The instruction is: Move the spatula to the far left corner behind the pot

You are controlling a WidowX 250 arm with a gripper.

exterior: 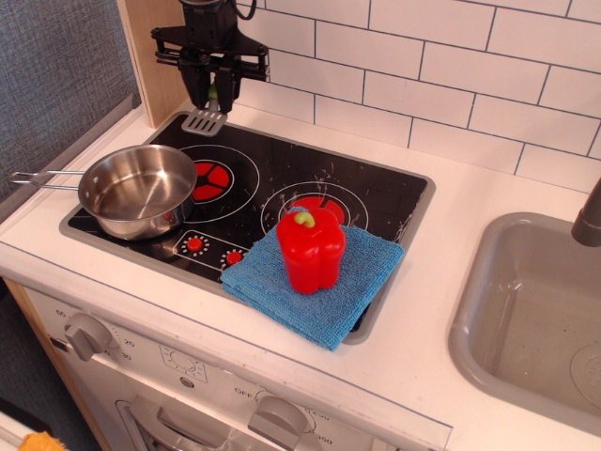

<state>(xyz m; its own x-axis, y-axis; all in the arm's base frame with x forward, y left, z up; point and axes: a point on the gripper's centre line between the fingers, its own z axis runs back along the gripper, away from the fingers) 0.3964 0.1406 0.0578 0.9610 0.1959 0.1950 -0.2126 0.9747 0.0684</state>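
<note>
My gripper [212, 97] hangs over the far left corner of the stove and is shut on the spatula [207, 115]. Its light green handle shows between the fingers and its slotted silver head hangs down, at or just above the stove's far left edge. The shiny steel pot [138, 189] sits on the front left burner, in front of the spatula, with its wire handle pointing left.
A red toy bell pepper [310, 248] stands on a blue cloth [317, 280] at the stove's [272, 178] front right. A wooden post [155, 52] rises just left of the gripper. The tiled wall is behind. A grey sink [531, 315] lies at the right.
</note>
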